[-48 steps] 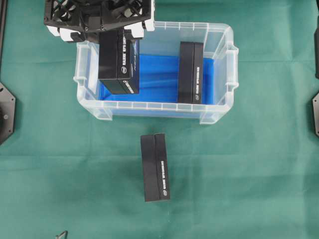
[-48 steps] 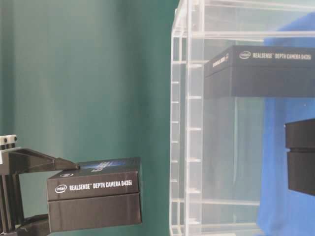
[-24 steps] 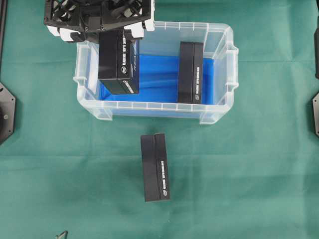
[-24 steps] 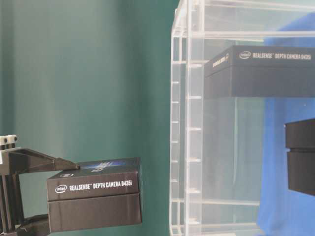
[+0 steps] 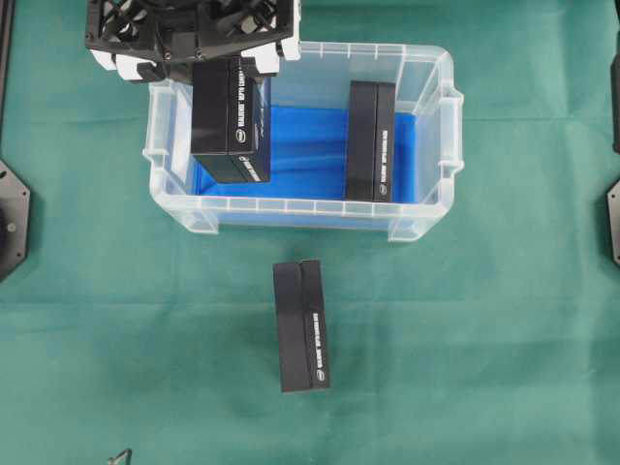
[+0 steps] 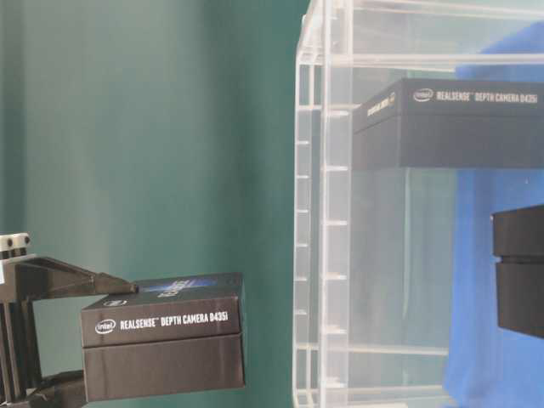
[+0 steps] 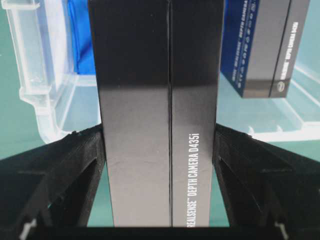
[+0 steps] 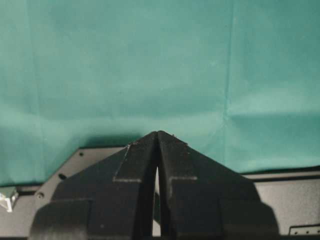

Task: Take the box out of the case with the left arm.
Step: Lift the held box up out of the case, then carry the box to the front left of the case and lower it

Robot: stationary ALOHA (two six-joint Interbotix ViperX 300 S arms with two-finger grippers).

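Observation:
My left gripper (image 5: 230,64) is shut on a black box (image 5: 230,121) marked "RealSense Depth Camera", holding it over the left end of the clear case (image 5: 448,116) with the blue floor. In the left wrist view both fingers press the sides of the box (image 7: 157,100), with the left gripper (image 7: 159,134) above the case's wall (image 7: 35,90). The table-level view shows the held box (image 6: 161,344) apart from the case's rim (image 6: 310,212), outside its walls. A second black box (image 5: 371,140) stands on edge inside the case. My right gripper (image 8: 157,133) is shut on nothing above green cloth.
A third black box (image 5: 300,325) lies on the green cloth in front of the case. Black arm base plates (image 5: 10,218) sit at the left and right (image 5: 612,223) edges of the table. Below the right gripper lies a dark base plate (image 8: 280,195).

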